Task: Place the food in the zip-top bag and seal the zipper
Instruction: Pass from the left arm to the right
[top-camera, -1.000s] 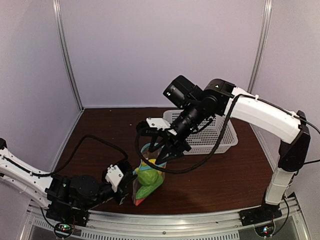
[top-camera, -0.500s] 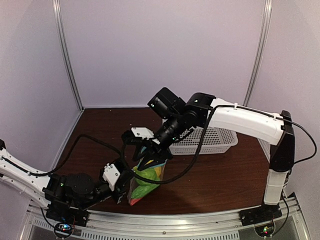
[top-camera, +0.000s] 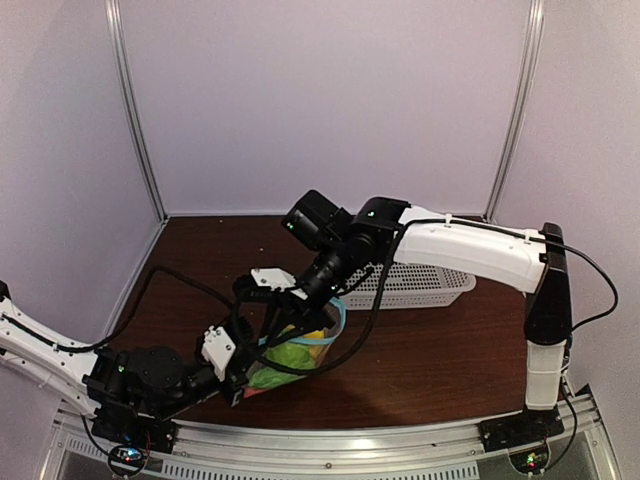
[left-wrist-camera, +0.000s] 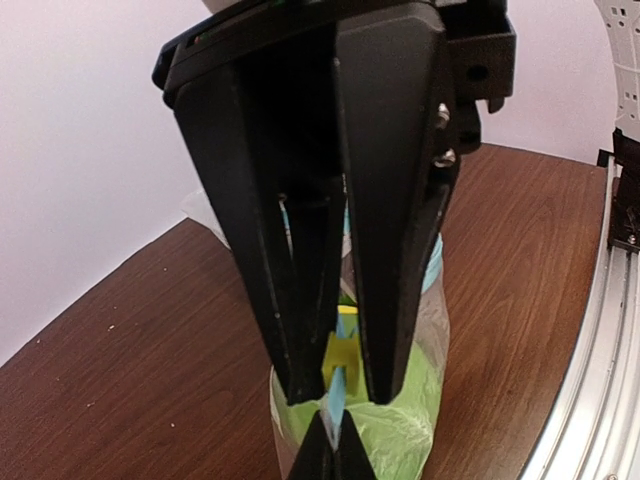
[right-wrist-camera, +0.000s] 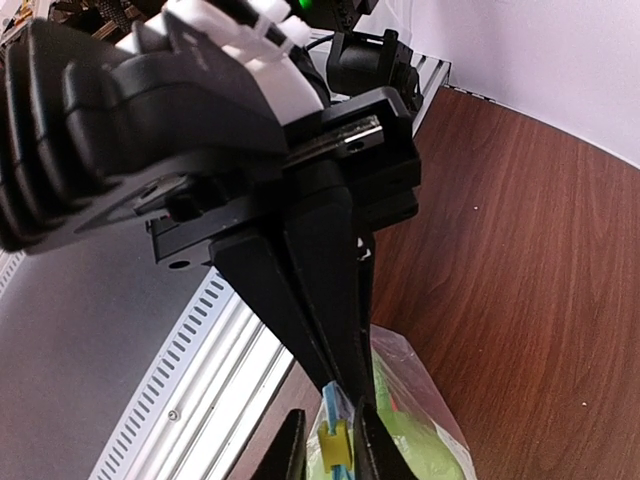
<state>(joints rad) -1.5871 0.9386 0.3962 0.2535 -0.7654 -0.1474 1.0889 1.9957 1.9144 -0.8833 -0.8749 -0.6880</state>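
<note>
Here, both claws sat at the mouth of the zip-top bag (top-camera: 290, 352), near the front edge of the desk (top-camera: 440, 350).

The white perforated basket (top-camera: 425, 285) lay farther back on the desk, apart from the bag. The bag hung from the left claw with the green food (left-wrist-camera: 400, 440) showing through the clear plastic. The left claw (left-wrist-camera: 332, 452) was pressed together, pinching the teal zipper (left-wrist-camera: 336, 392) from below. The right claw (right-wrist-camera: 330, 450) came down from above, its fingers close on either side of that strip. A small yellow slider (left-wrist-camera: 340, 352) sat between them. Whether they actually squeezed it could not be told.
</note>
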